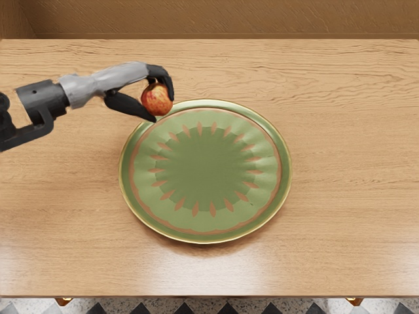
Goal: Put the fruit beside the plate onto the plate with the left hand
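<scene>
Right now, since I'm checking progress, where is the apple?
In the head view the apple is left of centre, gripped by the left robot hand at the upper-left rim of the green plate.

No readable text, label, brand, number or sign anywhere; plate (205,171) bears petal pattern only.

A red-and-yellow apple (156,99) (clasped in the left hand (133,89)) is at the upper-left rim of the round green plate (205,171)
</scene>
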Controlling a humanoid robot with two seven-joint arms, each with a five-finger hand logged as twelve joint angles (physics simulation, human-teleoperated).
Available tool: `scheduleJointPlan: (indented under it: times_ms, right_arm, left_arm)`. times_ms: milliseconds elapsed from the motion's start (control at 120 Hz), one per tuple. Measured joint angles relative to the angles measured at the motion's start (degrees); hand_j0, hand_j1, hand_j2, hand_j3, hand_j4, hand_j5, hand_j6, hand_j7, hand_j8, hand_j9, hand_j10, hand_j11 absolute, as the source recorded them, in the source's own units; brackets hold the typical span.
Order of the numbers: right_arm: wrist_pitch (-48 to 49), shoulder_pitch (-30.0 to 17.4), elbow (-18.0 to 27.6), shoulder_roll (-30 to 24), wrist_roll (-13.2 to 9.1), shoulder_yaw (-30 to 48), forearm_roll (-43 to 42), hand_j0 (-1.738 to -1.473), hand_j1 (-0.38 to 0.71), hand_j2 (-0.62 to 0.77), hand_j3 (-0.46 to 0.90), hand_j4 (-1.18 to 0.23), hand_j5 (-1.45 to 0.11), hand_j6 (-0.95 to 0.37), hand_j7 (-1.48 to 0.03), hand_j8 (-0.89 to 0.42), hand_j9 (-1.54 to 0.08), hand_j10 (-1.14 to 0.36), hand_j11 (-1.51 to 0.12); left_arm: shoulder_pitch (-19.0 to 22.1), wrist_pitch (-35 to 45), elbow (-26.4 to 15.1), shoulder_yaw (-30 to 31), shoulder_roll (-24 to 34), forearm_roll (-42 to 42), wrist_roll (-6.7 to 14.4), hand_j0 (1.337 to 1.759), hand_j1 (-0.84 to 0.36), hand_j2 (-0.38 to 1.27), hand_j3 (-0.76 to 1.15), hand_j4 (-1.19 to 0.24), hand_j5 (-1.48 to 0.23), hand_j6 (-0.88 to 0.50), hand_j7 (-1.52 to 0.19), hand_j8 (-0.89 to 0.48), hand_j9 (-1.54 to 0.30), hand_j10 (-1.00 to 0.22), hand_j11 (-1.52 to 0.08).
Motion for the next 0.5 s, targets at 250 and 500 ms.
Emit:
scheduleJointPlan:
  times_ms: [250,500]
  right_arm:
    - [0.00,-0.03,0.01,0.00,0.00,0.00,0.00,-1.658,-0.35,0.00,0.00,0.00,0.00,0.00,0.00,0.00,0.00,0.00,0.00]
    - [0.00,-0.16,0.02,0.00,0.00,0.00,0.00,-1.658,-0.35,0.00,0.00,0.00,0.00,0.00,0.00,0.00,0.00,0.00,0.00]
  left_arm:
    - [1.37,0.10,-0.84,0.61,-7.12,0.27,0.03,1.652,-0.24,0.20,0.00,-0.58,-0.98,-0.38,-0.98,-0.46,-0.95,-0.70,-0.96]
    - [3.14,0.29,0.81,2.79,-11.51,-0.24,0.02,1.655,-0.21,0.21,0.00,-0.47,-0.77,-0.33,-0.77,-0.38,-0.74,-0.55,-0.75]
